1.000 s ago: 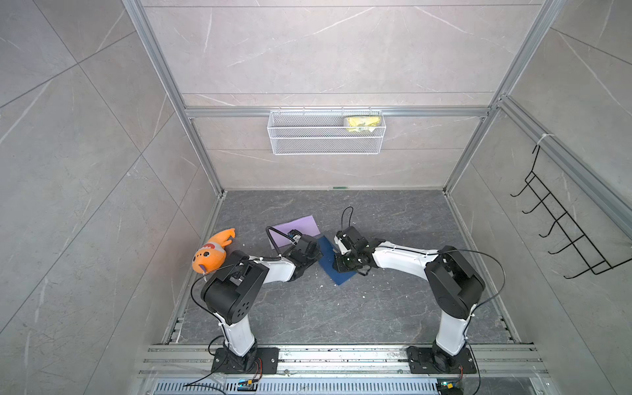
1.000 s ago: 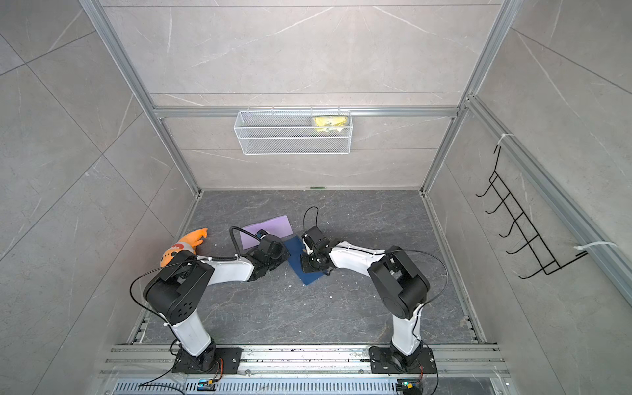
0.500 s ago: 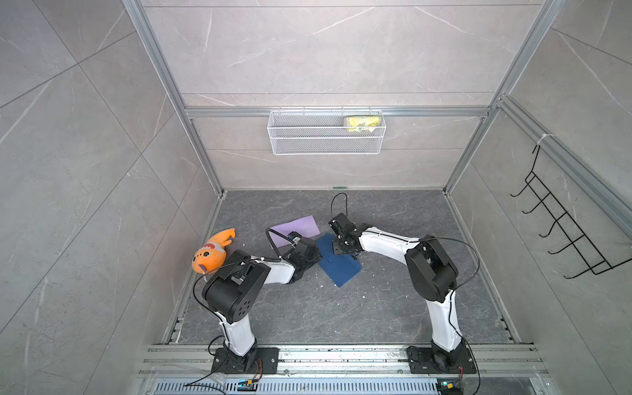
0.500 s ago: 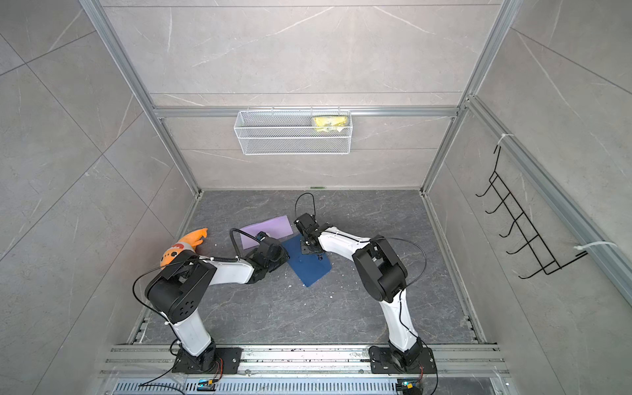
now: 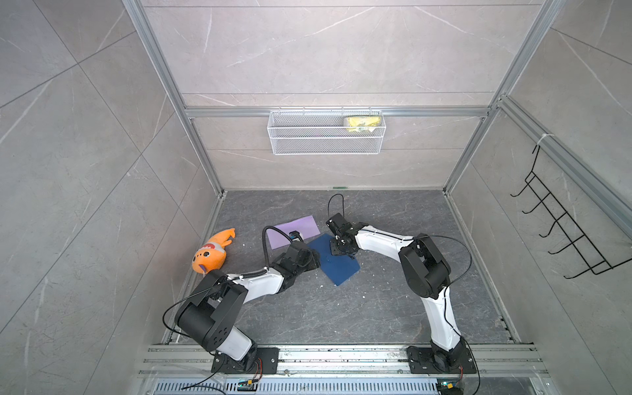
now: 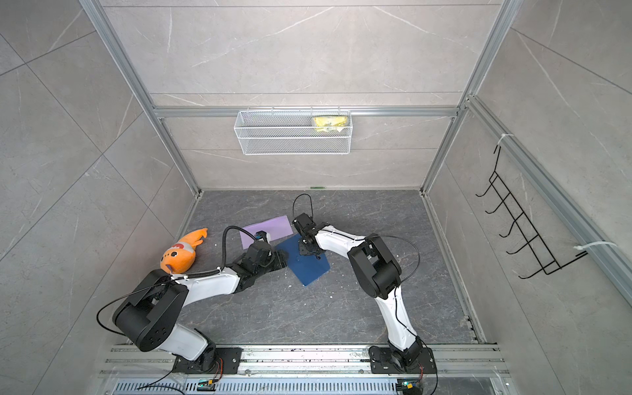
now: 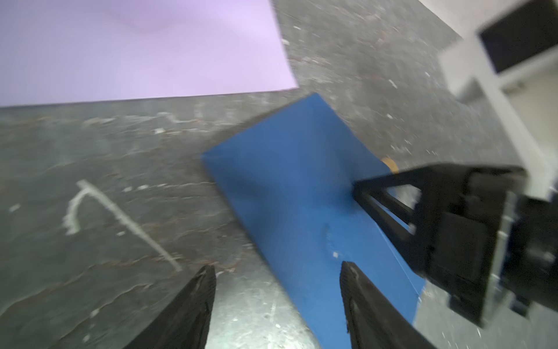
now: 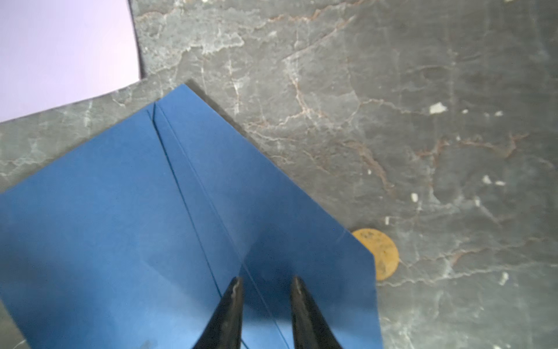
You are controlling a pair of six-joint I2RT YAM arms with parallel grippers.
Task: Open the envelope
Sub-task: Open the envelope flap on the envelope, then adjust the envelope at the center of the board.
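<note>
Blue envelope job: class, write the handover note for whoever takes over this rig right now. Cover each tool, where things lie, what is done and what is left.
Left tool: open, empty, low at the near edge of the blue envelope.
Right tool: jaws narrowly apart, tips over a diagonal fold of the envelope; contact unclear.
Envelope: flat on the floor, beside a lilac sheet. A round gold disc peeks out at one corner.
Done: both tools are at the envelope.
Left: the flap is already folded out, so nothing of the opening remains.
</note>
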